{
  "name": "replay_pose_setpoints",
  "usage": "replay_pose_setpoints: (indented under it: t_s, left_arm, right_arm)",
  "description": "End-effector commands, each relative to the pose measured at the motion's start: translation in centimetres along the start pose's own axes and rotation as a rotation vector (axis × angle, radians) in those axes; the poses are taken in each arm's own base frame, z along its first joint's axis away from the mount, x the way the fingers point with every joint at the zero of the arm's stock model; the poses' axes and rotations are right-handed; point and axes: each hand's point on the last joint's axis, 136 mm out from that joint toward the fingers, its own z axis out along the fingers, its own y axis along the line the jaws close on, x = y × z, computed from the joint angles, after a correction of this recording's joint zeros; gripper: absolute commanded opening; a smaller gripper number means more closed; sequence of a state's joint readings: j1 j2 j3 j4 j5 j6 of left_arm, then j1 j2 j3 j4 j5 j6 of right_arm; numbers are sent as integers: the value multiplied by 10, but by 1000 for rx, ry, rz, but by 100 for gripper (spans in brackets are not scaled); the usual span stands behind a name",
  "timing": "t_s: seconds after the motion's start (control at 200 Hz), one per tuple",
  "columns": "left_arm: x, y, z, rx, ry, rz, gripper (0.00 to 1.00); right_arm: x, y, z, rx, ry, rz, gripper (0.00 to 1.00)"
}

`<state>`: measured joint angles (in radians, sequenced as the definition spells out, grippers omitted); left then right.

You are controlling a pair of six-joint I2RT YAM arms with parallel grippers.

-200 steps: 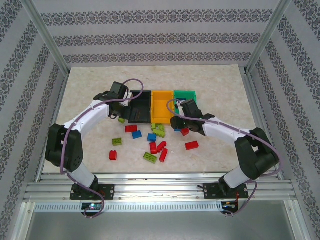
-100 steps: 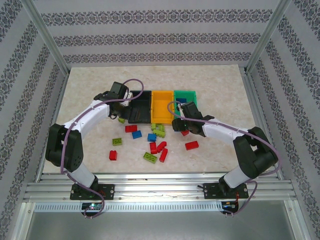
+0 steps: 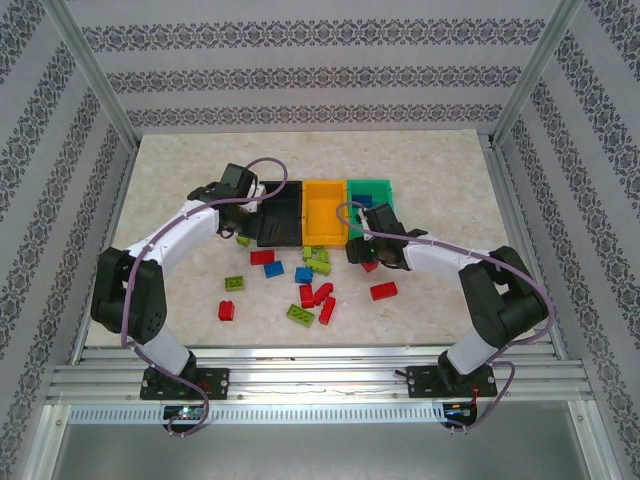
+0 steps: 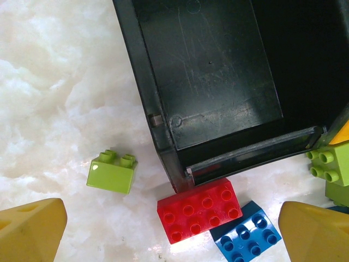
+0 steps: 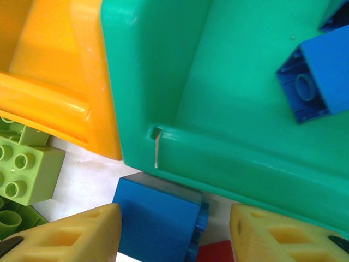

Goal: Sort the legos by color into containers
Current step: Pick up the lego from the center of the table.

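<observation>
- The left claw [image 4: 174, 233] hangs released over the black bin's [image 4: 218, 82] near corner.
- On the table [image 3: 200, 170] we count three bins [image 3: 322, 205] and, loose, about seven red, three blue and five lime legos [image 3: 306, 295].
- The right claw [image 5: 174, 234], not clenched, straddles a blue brick [image 5: 158, 218] against the green bin's [image 5: 163, 65] near wall; we judge it should close squarely, then lift clear of the rim.
</observation>
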<state>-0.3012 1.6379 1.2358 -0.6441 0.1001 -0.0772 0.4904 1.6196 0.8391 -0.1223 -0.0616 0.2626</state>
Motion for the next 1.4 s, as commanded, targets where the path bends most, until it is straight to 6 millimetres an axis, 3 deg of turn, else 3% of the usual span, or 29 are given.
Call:
replay_pose_setpoints:
  t_s: [0.0,0.335,0.49,0.68,1.089,1.394]
  left_arm:
    - [-6,-4,-17,-4,-32,39,100]
    - [-7,-5,-18,-1,-32,42,100]
    - [-6,-3,-17,-12,-29,45,100]
    - [-4,-3,-14,-12,-18,45,100]
    - [-6,-2,-16,-23,-40,58,100]
    - [-7,-2,-15,-22,-45,59,100]
  right_arm:
    - [6,11,7,-17,41,-26,57]
    - [10,18,20,23,82,-80,59]
    - [15,20,24,33,97,-101,51]
    - [14,23,18,24,70,-109,44]
    - [2,39,1,-51,-43,-104,44]
    - [-10,39,-18,-57,-147,-103,44]
